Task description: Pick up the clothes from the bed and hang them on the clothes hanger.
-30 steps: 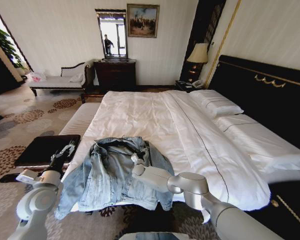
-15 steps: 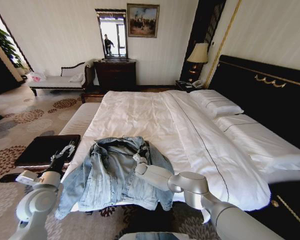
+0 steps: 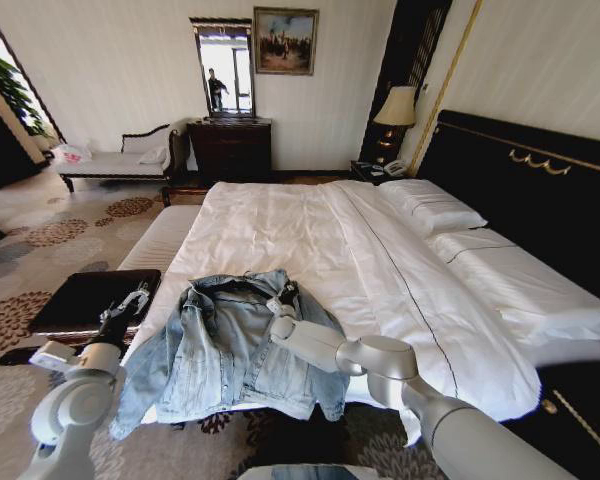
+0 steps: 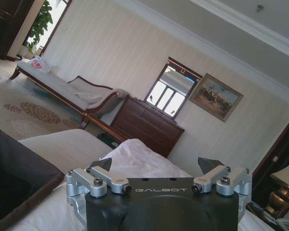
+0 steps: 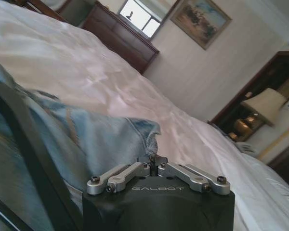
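One light-blue faded denim jacket (image 3: 235, 345) lies spread on the near corner of the wide bed with white quilt and dark frame (image 3: 380, 270) in the head view, its collar toward the far side of the bed and one sleeve hanging over the bed's edge toward the patterned carpet (image 3: 40, 250). The right gripper (image 3: 285, 297) rests at the collar of the jacket, on the side nearer the pillows, at the end of its grey arm that reaches over the jacket. The left gripper (image 3: 132, 303) is held in the air beside the bed, above a dark square stool (image 3: 85, 298), apart from the jacket, with its fingers spread. In the left wrist view, the left gripper (image 4: 160, 166) has its two dark fingertips far from each other and nothing is between them; behind it are the white bed and a dark wooden dresser (image 4: 147, 130). In the right wrist view, the right gripper (image 5: 154, 161) has its fingers pressed together on a small fold of the denim jacket (image 5: 72, 134), and a thin black band (image 5: 24, 139), perhaps the hanger, crosses the fabric close to the camera.
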Robot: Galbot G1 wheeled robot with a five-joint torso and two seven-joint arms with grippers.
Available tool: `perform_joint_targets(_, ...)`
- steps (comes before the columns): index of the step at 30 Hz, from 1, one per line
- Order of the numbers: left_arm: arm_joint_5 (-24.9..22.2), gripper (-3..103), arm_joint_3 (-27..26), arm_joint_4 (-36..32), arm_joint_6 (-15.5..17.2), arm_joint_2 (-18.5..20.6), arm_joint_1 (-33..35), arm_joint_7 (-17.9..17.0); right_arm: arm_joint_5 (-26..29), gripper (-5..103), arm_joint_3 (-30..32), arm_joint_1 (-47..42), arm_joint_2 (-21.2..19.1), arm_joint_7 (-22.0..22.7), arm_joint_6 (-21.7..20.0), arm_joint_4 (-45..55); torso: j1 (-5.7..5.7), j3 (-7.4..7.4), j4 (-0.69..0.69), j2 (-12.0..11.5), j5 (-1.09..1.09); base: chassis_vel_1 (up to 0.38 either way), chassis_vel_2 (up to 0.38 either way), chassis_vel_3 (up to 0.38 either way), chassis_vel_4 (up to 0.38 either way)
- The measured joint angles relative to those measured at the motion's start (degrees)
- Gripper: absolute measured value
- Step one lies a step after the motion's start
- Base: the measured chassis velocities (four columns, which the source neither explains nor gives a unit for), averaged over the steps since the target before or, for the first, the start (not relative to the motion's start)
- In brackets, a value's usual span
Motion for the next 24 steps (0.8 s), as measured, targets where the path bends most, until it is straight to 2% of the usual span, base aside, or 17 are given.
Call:
perform_joint_targets(2,0.0,100,-0.1,0.0,0.0,0.1,0.0,0.0,0.7,2,-0.5,0.4,0.0,-0.3,-0.6,1.4,0.0,0.0,0.0,0.0,0.0,0.0,0.0,0.0,0.0)
perform_joint_targets(5,-0.1,100,-0.1,0.2,0.0,0.3,0.0,0.0,2.1,2,-2.1,1.7,-2.2,-1.3,-2.4,5.8,0.0,0.0,0.07,0.0,0.02,0.0,0.0,0.0,0.0)
perform_joint_targets(7,-0.1,100,0.1,0.4,0.0,0.4,-0.2,0.0,2.2,2,-3.0,2.7,-6.0,-2.0,-3.5,8.5,0.0,0.0,0.01,0.0,0.0,0.0,0.0,0.0,0.0)
perform_joint_targets(13,0.1,100,0.9,0.6,0.0,0.3,-0.6,-0.1,0.5,2,-2.8,4.0,-10.7,-3.1,-3.8,11.2,0.01,0.0,0.0,0.0,0.02,0.0,0.0,0.0,0.0)
perform_joint_targets(24,0.4,100,1.2,0.5,0.1,0.1,-0.8,-0.2,0.2,2,-2.5,5.5,-15.4,-5.0,-3.9,17.1,0.0,0.0,0.01,0.0,0.02,0.0,0.0,0.0,0.0)
